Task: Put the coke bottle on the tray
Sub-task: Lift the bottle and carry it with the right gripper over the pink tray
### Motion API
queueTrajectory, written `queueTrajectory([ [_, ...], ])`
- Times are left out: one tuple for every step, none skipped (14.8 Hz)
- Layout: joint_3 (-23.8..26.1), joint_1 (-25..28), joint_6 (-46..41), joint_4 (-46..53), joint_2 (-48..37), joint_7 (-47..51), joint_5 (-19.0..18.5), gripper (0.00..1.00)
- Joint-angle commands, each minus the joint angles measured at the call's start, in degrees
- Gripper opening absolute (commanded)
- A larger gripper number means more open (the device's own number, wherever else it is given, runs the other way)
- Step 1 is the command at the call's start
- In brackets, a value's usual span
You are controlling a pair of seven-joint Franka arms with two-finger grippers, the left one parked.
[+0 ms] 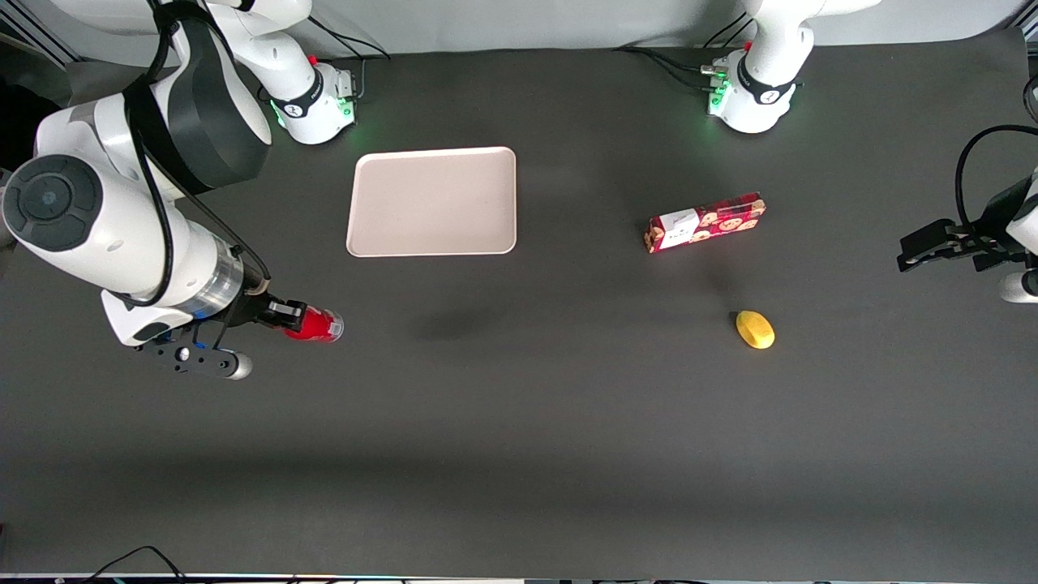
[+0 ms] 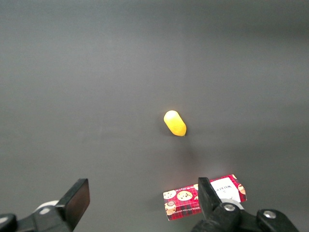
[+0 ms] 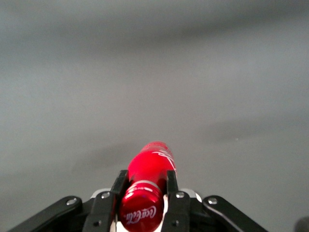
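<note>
The coke bottle (image 1: pixel 318 324) is a slim glossy red bottle with white lettering, held vertical in my gripper (image 1: pixel 285 316) at the working arm's end of the table. In the right wrist view the gripper (image 3: pixel 145 186) is shut on the bottle (image 3: pixel 150 166) near its capped end, one finger on each side. The bottle is held well above the dark mat. The tray (image 1: pixel 433 202), pale beige-pink with rounded corners, lies flat and empty farther from the front camera than the bottle.
A long red cookie box (image 1: pixel 705 222) and a yellow lemon-shaped object (image 1: pixel 755 329) lie toward the parked arm's end; both also show in the left wrist view, the box (image 2: pixel 203 197) and the yellow object (image 2: pixel 175 123). The arm bases stand at the table's rear edge.
</note>
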Motion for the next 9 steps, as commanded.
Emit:
queueTrajectory([
  [0.2,-0.5,2.2,-12.1,-8.2,1.9,3.0,0.0],
  [0.2,-0.5,4.3,-16.7,-11.2,1.9,3.9,0.0],
  [0.3,-0.4,7.2,-22.2,-14.8,2.9,4.6,0.0],
  [0.9,-0.3,10.4,-28.2,-18.5,4.5,5.1,0.0],
  [2.5,-0.5,13.4,-33.5,-22.3,5.2,5.2,0.0],
  [3.0,-0.7,15.3,-38.2,-25.7,6.4,5.4,0.0],
  [3.5,-0.5,17.3,-43.1,-29.3,7.3,6.5,0.0],
  [5.1,-0.7,19.0,-47.6,-32.6,7.7,7.2,0.0],
  [5.9,-0.8,20.3,-51.6,-35.6,8.8,7.4,0.0],
])
